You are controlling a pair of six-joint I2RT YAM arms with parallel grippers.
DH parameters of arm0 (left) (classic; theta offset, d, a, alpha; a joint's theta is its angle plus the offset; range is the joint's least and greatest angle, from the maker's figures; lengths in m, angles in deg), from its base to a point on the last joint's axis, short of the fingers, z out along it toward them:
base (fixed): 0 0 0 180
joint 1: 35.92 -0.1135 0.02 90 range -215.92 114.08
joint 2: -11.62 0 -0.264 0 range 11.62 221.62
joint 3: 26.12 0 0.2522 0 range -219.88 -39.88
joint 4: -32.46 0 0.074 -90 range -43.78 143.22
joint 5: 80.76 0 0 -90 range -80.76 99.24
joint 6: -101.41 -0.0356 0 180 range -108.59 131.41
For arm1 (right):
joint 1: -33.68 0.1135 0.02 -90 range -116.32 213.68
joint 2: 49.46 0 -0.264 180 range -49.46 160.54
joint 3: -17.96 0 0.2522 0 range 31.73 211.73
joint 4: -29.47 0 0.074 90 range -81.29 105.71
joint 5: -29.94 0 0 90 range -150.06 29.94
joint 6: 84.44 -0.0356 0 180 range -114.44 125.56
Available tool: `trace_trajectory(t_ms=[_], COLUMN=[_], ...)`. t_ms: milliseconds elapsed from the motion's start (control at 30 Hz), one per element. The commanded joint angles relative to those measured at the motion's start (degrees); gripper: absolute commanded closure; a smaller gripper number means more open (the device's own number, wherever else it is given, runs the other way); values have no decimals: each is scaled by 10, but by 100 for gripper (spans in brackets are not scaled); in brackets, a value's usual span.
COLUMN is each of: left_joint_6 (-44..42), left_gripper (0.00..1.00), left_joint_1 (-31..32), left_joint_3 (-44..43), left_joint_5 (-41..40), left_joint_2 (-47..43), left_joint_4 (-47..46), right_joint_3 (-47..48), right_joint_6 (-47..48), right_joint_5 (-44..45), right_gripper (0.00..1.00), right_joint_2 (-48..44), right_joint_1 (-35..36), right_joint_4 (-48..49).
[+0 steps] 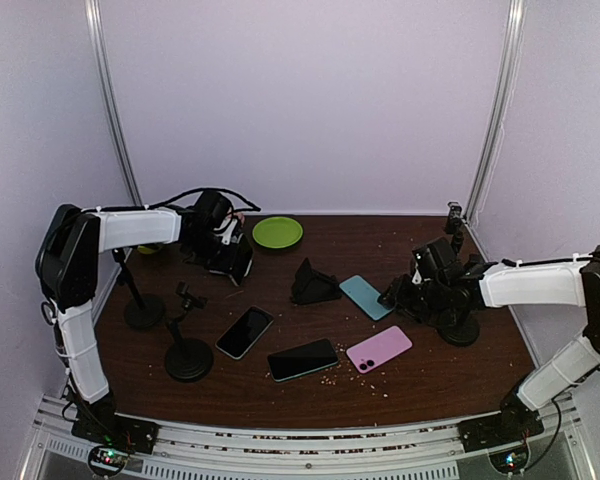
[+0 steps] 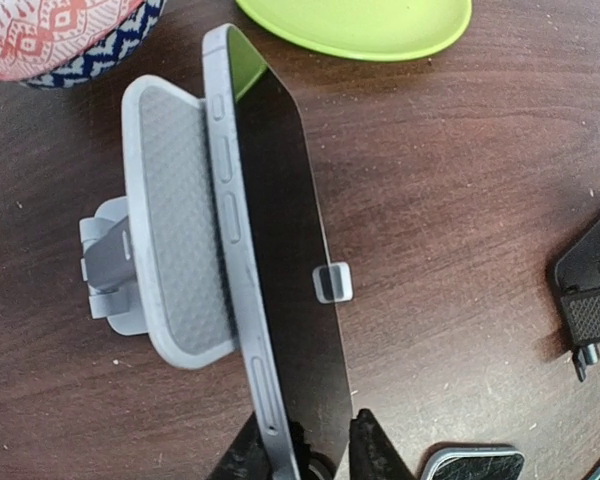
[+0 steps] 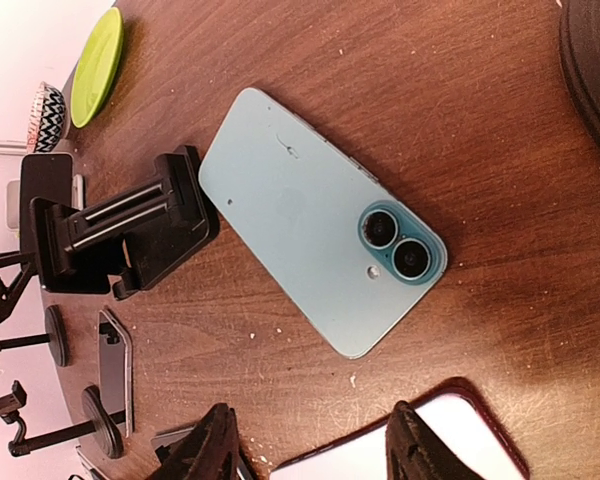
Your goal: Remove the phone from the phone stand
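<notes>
Dark wooden bench (image 1: 430,375): the phone (image 2: 280,250) sits in its grey phone stand (image 2: 170,230) by the green plate (image 2: 360,25). My left hand (image 2: 315,440) is closing around its lower end; my right hand (image 3: 310,430) hangs open above a blue phone (image 3: 300,230).

Teal phone (image 3: 300,230), back: no logo or lettering I can read.
Screen of the phone in the grey case (image 2: 280,250): dark, nothing on it.
Pink phone (image 1: 379,349): too small to tell.
Elsewhere: no legible text.
</notes>
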Motion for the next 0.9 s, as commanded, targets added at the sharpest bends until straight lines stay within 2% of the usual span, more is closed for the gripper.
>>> trace_trajectory(t_ms=[0,467,867], left_joint_6=[9,10,9], left_gripper=[76,100,100], left_joint_1=[-4,-4,-4], left_joint_3=[-15,-23,-36], left_joint_5=[8,16,23], left_joint_2=[13,13,-33], left_joint_4=[-15,-7,8], right_joint_3=[-6,-8,-6], right_joint_6=[11,14,16], right_joint_5=[14,13,11], right_gripper=[49,49,49], right_joint_2=[-21,-36,-47], right_joint_1=[-3,-3,-3], right_joint_4=[-13,-18,-20])
